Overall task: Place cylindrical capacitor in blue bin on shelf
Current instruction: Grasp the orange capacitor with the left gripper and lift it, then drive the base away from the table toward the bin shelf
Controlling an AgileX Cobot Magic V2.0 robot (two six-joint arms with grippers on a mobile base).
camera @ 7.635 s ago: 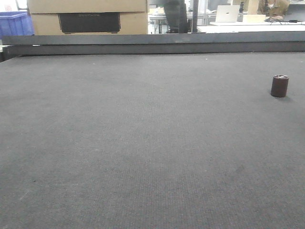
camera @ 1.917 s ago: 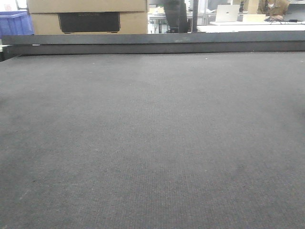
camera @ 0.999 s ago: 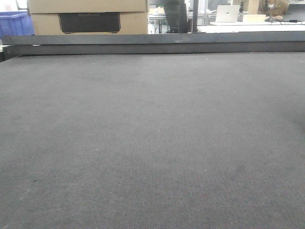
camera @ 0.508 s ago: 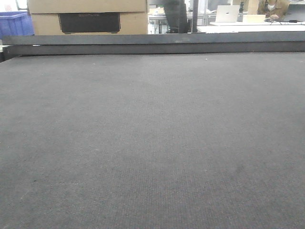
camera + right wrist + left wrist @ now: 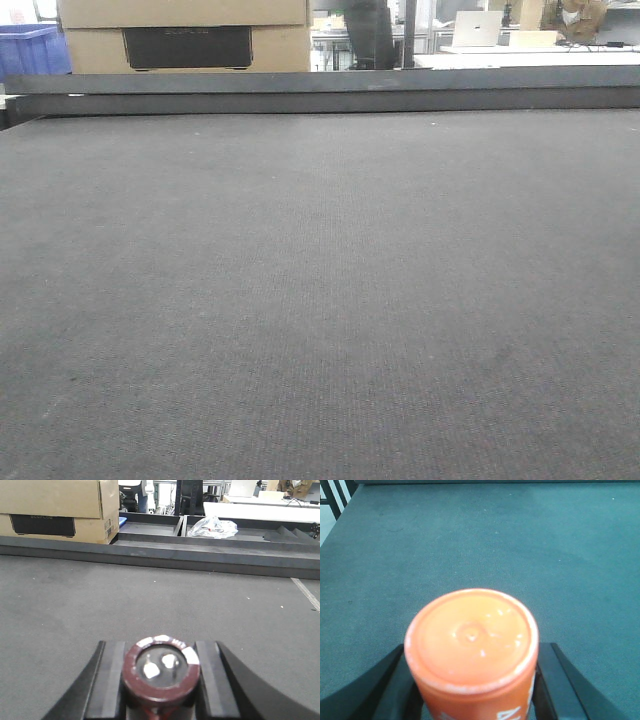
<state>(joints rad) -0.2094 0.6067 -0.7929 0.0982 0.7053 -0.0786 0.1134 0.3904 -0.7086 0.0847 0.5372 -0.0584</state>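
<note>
- The right gripper (image 5: 161,685) is clamped on the small dark brown cylindrical capacitor (image 5: 161,669), which stands upright between its black fingers (image 5: 112,680). The smooth round body may slip in transit.
- The left gripper (image 5: 472,690) grasps an orange plastic cylinder (image 5: 470,640). Moving both loaded arms risks collision.
- The shelf is not in view, so a misjudged approach risks a missed drop.

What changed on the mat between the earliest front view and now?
The cylindrical capacitor that stood on the right of the mat has left it; the right gripper now holds it. The cardboard box and blue crate behind stayed put.
</note>
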